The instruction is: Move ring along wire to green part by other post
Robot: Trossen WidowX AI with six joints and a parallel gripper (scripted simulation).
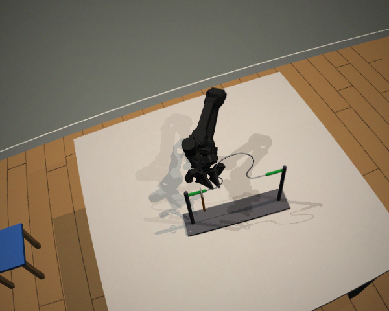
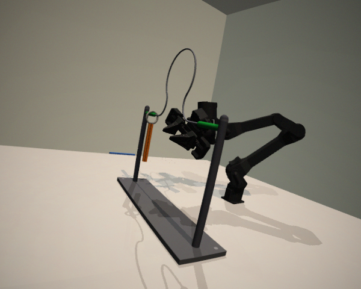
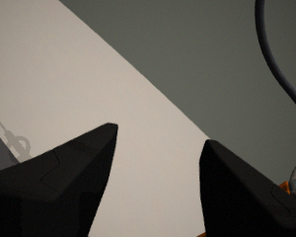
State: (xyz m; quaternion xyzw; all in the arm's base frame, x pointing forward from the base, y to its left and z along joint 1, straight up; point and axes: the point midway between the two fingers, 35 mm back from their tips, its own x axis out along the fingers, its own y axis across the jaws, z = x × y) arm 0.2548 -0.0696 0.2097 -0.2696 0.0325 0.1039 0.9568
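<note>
Pincer (image 1: pixel 215 187) (image 2: pixel 166 134) (image 3: pixel 160 142) of mine is partly open, holding nothing. The ring (image 1: pixel 201 191) (image 2: pixel 147 118) (image 3: pixel 295 184) hangs by the left post (image 1: pixel 189 208) (image 2: pixel 140 149) from the top, far from the side. My wrist sees just orange handle (image 1: pixel 203 203) (image 2: pixel 147 142) (image 3: pixel 285 187) bits.

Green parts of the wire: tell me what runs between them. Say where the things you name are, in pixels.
The thin grey wire (image 1: pixel 254 161) (image 2: pixel 195 63) (image 3: pixel 267 56), rising in a tall loop, as the exterior view shows.

All-black arm (image 1: pixel 206 122) (image 2: pixel 257 126), chunky joints, w/ tapered, pointy jaws.
</note>
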